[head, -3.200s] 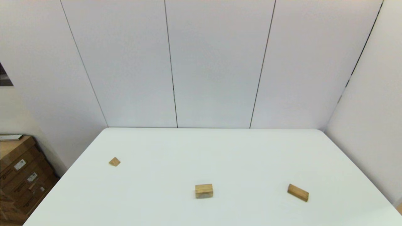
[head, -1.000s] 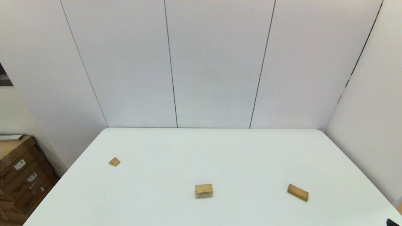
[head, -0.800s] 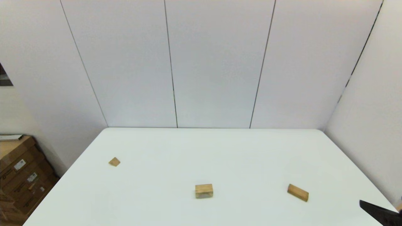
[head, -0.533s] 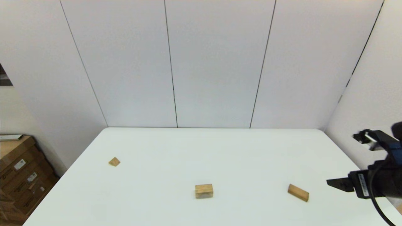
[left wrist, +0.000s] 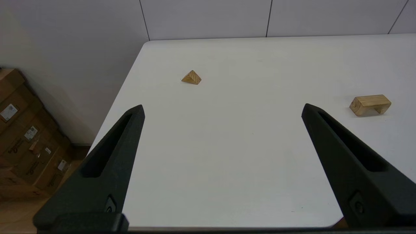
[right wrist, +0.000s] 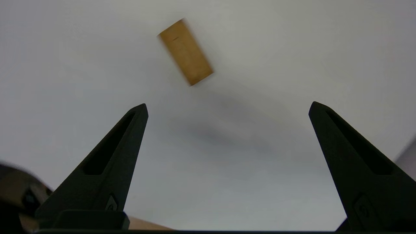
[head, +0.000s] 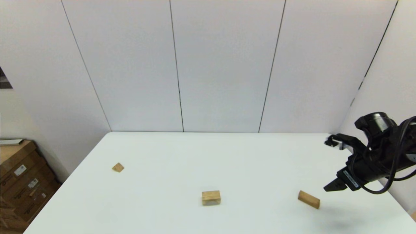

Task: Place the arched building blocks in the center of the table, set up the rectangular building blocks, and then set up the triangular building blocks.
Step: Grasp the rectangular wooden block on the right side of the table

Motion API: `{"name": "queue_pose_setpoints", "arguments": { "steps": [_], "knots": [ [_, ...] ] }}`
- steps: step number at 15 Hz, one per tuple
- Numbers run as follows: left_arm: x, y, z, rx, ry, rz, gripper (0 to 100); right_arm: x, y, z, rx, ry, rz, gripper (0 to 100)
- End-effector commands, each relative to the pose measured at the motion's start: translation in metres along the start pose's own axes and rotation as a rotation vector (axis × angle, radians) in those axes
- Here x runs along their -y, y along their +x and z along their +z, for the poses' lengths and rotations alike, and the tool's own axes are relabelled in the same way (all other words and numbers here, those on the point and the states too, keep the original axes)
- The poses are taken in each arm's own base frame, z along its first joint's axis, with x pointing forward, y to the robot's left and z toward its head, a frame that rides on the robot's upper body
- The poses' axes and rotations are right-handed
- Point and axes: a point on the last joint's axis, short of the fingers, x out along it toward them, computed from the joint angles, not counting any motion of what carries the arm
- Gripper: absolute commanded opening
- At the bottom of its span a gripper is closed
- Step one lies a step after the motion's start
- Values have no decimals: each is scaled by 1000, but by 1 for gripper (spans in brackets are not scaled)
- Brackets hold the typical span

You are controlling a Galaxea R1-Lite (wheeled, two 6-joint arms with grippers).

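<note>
The bench (head: 208, 156) holds all three blocks unmoved. The right end effector (head: 328, 165), fingers apart, has swung in above the rectangular block (head: 308, 199) at near right; the arch (head: 211, 197) sits centrally, untouched, the wedge (head: 118, 167) far left.

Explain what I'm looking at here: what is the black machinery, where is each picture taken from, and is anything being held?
This is a two-armed robot at a white table. One picture comes from a camera on its head; the other two from cameras on its wrists, looking out between each arm's two black fingers. Three wooden blocks lie apart: a small triangular block on the robot's left, an arched block in the middle, a rectangular block on the right. The right gripper hangs open above the table near the rectangular block. The left gripper, also open, sits back at the table's near edge. Nothing is held.
</note>
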Motion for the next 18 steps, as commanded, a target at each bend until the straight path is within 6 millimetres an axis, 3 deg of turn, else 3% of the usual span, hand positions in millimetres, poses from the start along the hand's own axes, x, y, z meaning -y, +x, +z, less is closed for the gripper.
{"name": "queue_pose_setpoints", "arguments": {
  "steps": [1,6,18],
  "knots": [
    [0,0,0,-3,-1,1,100,0,6,1,-17,-191,26,100],
    [0,0,0,-3,-1,1,100,-15,9,2,-90,-309,85,100],
    [0,0,0,-3,1,1,100,-26,74,21,-201,-332,166,100]
  ]
}}
